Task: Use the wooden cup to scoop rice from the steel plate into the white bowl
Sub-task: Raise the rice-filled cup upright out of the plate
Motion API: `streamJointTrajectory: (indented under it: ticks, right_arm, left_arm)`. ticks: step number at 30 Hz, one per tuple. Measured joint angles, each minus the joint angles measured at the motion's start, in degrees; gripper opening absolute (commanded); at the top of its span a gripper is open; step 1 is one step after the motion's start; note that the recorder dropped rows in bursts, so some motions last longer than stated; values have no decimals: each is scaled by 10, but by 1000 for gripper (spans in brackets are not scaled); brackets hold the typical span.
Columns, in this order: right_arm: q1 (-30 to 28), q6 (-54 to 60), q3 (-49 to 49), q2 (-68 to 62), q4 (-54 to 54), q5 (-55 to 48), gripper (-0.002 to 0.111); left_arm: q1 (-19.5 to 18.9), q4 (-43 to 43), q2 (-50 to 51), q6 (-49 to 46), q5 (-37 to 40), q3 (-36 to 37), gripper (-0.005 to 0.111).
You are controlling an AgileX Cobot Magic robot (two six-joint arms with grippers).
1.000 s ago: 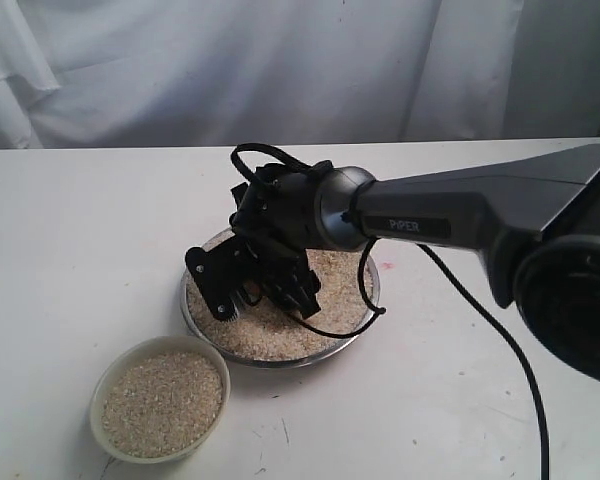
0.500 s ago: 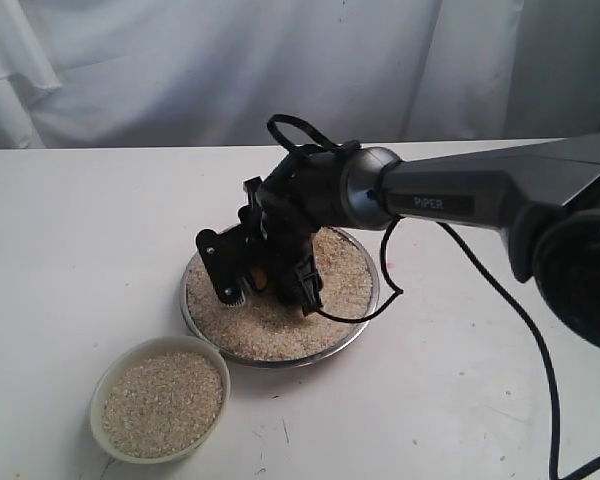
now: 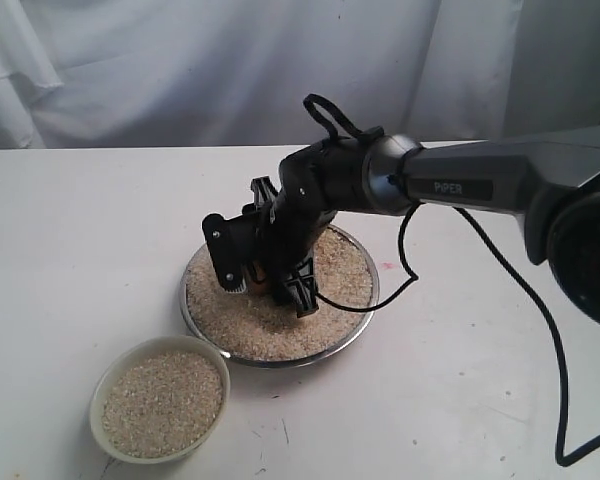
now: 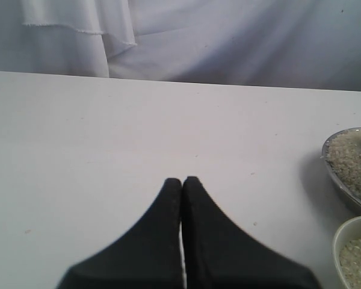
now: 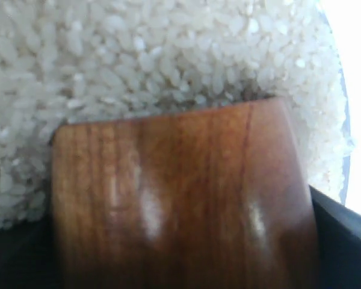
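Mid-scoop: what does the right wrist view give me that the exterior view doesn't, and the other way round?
Right wrist view only: the wooden cup close up, its glossy side filling the frame, its far edge meeting the rice, single grains distinct.
Exterior view only: the white bowl, holding rice, standing right up against the steel plate; the right gripper low over the plate; the arm.
Both: the rice heaped in the plate and part of the plate's rim. In the exterior view the gripper hides most of the cup.

Grey-black arm (image 3: 520,180), black cable (image 3: 401,240), PiPER lettering (image 3: 447,188)
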State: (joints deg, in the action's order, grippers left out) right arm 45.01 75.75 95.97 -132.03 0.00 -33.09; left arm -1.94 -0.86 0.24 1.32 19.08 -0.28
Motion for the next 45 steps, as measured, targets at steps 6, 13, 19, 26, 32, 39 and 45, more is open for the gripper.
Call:
streamJointTrajectory:
  ticks: [6,13,19,26,32,39,45]
  right_arm:
    - [-18,32,0,0,87,-5,0]
    - [-40,58,0,-2,153,-22,0]
    - [-60,111,0,-6,240,-41,0]
    - [-92,188,-2,-14,358,-77,0]
    - [-94,220,-3,-15,393,-84,0]
    - [-96,248,-5,-19,440,-95,0]
    - [-106,253,-5,-20,460,-115,0]
  left_arm:
    - [0,0,0,0,0,0,0]
    - [0,0,0,0,0,0,0]
    - [0,0,0,0,0,0,0]
    - [0,0,0,0,0,0,0]
    - [0,0,0,0,0,0,0]
    - [0,0,0,0,0,0,0]
    - [0,0,0,0,0,0,0]
